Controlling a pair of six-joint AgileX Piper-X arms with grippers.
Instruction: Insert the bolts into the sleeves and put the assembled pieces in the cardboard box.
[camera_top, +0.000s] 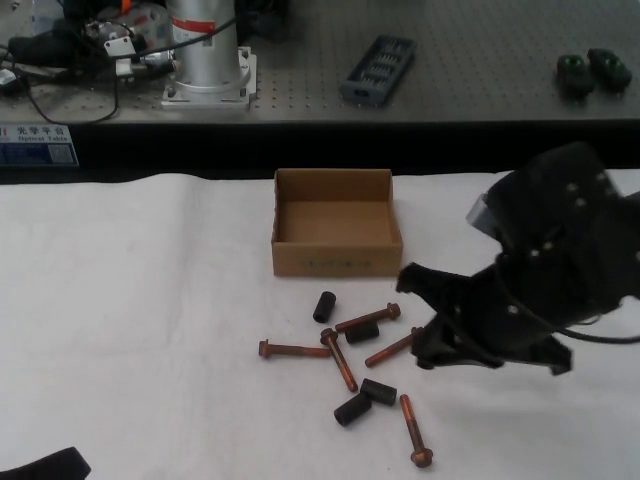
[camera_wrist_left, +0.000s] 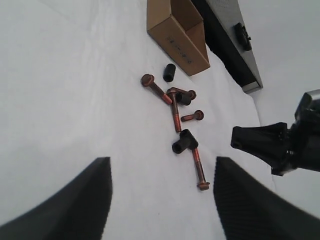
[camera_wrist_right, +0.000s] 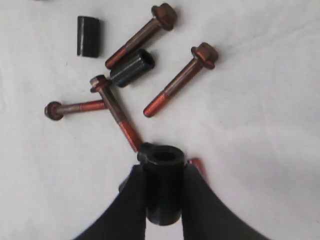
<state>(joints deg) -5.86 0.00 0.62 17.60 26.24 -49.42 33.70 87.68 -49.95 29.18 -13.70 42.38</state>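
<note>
My right gripper (camera_wrist_right: 162, 205) is shut on a black sleeve (camera_wrist_right: 162, 187), held upright above the white cloth, open end up. Beyond it lie several copper bolts (camera_wrist_right: 180, 80) and two loose sleeves (camera_wrist_right: 133, 67). In the high view the right gripper (camera_top: 418, 318) hangs just right of the scattered bolts (camera_top: 340, 362) and sleeves (camera_top: 352, 409). The cardboard box (camera_top: 335, 262) stands open behind them. My left gripper (camera_wrist_left: 160, 200) is open, low at the near left, far from the parts (camera_wrist_left: 182, 141).
A white cloth (camera_top: 130, 300) covers the bench. Behind it runs a perforated metal table with a silver column base (camera_top: 205, 60), a dark grey rack (camera_top: 378, 68) and cables. The cloth left of the parts is bare.
</note>
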